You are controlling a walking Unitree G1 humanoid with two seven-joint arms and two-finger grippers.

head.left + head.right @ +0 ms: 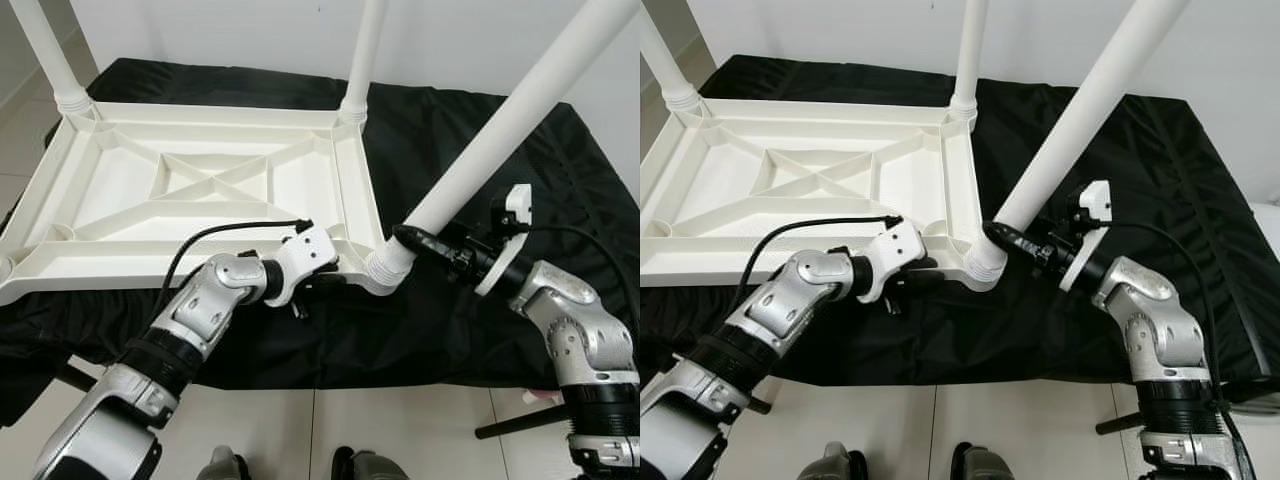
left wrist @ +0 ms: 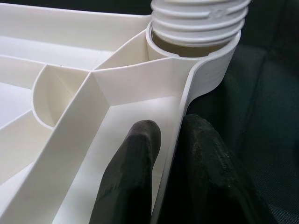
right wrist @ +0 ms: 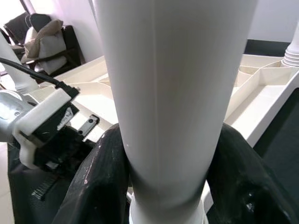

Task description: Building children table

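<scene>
left tool (image 2: pixel 163 154) pinching tabletop (image 1: pixel 150 180), right tool (image 3: pixel 168 177) clasping leg (image 1: pixel 500 130)

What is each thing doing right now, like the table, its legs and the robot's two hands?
Table top: upside down on black cloth.
Near leg: tilted, threaded end in corner socket.
Two far legs: standing in sockets.
Left gripper: pinching table rim.
Right gripper: clamped around near leg.

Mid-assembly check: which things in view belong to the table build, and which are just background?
Job: upturned white tabletop; tilted leg in right pincer; corner socket; left pincer clamping the rim; three fitted legs.

Background: black cloth; chair with cushions.
</scene>
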